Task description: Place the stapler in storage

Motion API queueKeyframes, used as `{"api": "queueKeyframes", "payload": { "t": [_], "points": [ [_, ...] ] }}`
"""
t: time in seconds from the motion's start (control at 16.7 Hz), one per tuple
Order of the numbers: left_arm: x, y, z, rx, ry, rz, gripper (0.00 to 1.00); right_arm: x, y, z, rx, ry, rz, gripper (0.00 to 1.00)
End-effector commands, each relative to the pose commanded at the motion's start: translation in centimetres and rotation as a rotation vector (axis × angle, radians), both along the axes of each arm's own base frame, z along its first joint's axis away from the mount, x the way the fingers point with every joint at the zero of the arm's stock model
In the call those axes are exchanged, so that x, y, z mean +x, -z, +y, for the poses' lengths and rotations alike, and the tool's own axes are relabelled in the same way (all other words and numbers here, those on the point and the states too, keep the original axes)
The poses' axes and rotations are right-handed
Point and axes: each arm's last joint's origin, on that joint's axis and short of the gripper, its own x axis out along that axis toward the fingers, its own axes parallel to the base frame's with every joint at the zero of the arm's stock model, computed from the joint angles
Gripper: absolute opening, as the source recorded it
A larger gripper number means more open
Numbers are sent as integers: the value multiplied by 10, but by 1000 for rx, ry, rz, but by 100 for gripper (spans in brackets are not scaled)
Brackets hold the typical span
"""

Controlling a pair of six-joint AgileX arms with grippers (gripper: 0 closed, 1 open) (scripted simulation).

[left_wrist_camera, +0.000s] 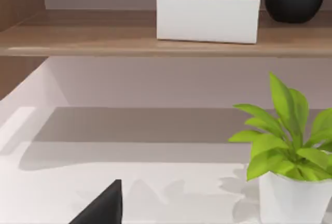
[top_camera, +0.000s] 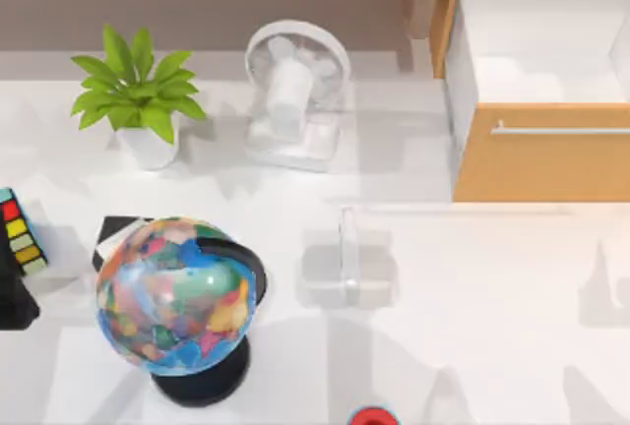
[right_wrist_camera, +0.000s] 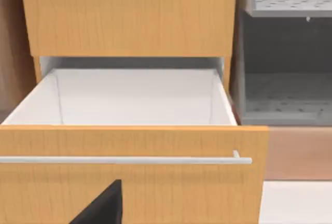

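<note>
The stapler (top_camera: 348,248) is a faint, narrow white-grey bar lying on the white table near the middle, pointing front to back. The storage (top_camera: 541,164) is a light-orange drawer box at the back right, pulled open, with white inner walls (right_wrist_camera: 135,97) and nothing inside. A slim silver handle (top_camera: 561,131) crosses its front. The right wrist view faces the drawer front (right_wrist_camera: 155,193) from close by. A dark part of my right gripper (right_wrist_camera: 104,208) shows at that picture's edge, and a dark part of my left gripper (left_wrist_camera: 104,208) shows above the table near the plant.
A globe (top_camera: 177,292) on a black base stands front left, with a coloured cube (top_camera: 18,233) at the left edge. A potted plant (top_camera: 138,100) and white desk fan (top_camera: 295,86) stand at the back. A brown shelf (left_wrist_camera: 104,37) carries a white box (left_wrist_camera: 207,16). A red object (top_camera: 371,416) lies at the front edge.
</note>
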Motion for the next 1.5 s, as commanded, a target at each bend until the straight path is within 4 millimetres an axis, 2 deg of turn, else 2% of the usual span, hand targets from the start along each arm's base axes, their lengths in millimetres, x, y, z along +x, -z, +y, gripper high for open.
{"api": "queueKeyframes", "payload": {
  "t": [0.18,0.3,0.42,0.6,0.72,0.84,1.02,1.14,1.26,1.38,1.5],
  "points": [
    [0,0,0,0,0,0,100,0,-2,0,4,-4,7,100],
    [0,0,0,0,0,0,100,0,-12,3,24,-26,45,100],
    [0,0,0,0,0,0,100,3,-29,7,57,-60,112,100],
    [0,0,0,0,0,0,100,15,-67,18,114,-124,266,100],
    [0,0,0,0,0,0,100,34,-93,30,150,-164,404,100],
    [0,0,0,0,0,0,100,62,-116,48,175,-196,564,100],
    [0,0,0,0,0,0,100,115,-132,90,186,-217,824,100],
    [0,0,0,0,0,0,100,151,-128,127,172,-210,997,100],
    [0,0,0,0,0,0,100,182,-112,167,144,-188,1156,100],
    [0,0,0,0,0,0,100,206,-89,206,105,-156,1292,100],
    [0,0,0,0,0,0,100,220,-64,241,64,-121,1398,100]
  ]
}}
